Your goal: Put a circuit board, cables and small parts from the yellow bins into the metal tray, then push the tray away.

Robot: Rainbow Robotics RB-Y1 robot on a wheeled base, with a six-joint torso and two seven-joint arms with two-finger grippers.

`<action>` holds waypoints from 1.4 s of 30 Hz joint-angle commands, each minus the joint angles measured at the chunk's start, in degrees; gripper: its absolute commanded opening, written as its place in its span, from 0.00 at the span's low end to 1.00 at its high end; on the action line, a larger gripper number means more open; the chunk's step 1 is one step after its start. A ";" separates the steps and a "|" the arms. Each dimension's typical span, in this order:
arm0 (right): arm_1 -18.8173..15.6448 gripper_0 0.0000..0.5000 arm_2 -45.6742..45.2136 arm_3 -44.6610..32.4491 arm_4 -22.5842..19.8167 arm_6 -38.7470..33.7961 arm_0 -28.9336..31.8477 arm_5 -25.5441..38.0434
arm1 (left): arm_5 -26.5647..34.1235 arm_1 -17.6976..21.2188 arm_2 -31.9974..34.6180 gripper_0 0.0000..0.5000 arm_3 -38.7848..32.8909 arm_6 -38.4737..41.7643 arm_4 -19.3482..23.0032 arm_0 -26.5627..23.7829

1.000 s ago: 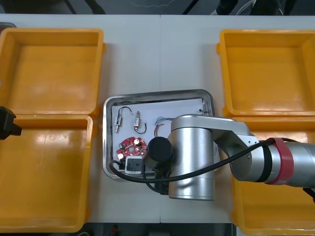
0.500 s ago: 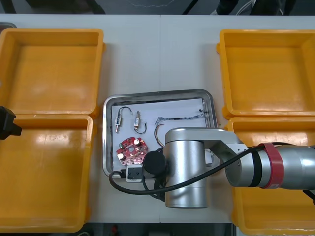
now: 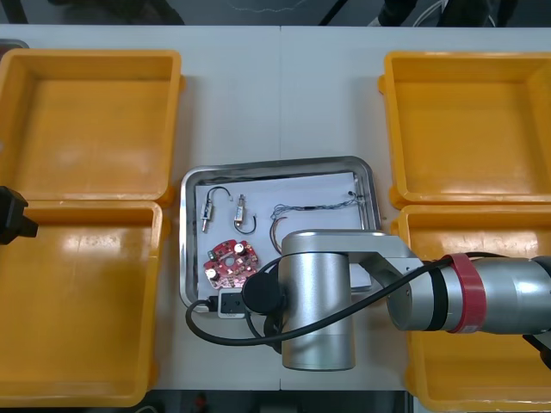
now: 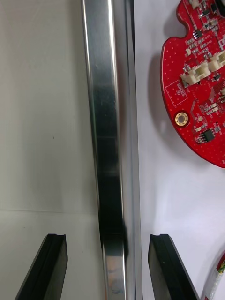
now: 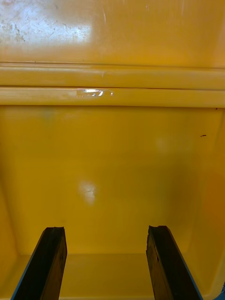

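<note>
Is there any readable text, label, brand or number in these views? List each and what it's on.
One label can be read.
White printing on the circuit board: "QC STICKER".
No text on the bins, the tray, the right gripper open astride the tray's rim, or the left gripper open over a bin.

The legible words "QC STICKER" printed in white on the round red circuit board (image 4: 197,89), next to its small components, board lying in the metal tray (image 4: 105,117)
</note>
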 commanded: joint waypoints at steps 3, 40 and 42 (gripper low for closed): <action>1.55 0.32 0.82 -0.48 0.40 2.57 -1.77 -0.50 | 0.37 2.52 1.81 1.00 -1.72 -2.87 -0.50 1.16; 1.90 0.00 0.73 7.34 2.95 2.48 -13.38 -0.41 | 0.37 2.52 1.81 1.00 -1.72 -2.87 -0.50 1.16; 2.16 0.00 0.82 8.22 2.95 2.57 -14.34 -0.50 | 0.37 2.52 1.81 1.00 -1.72 -2.87 -0.50 1.16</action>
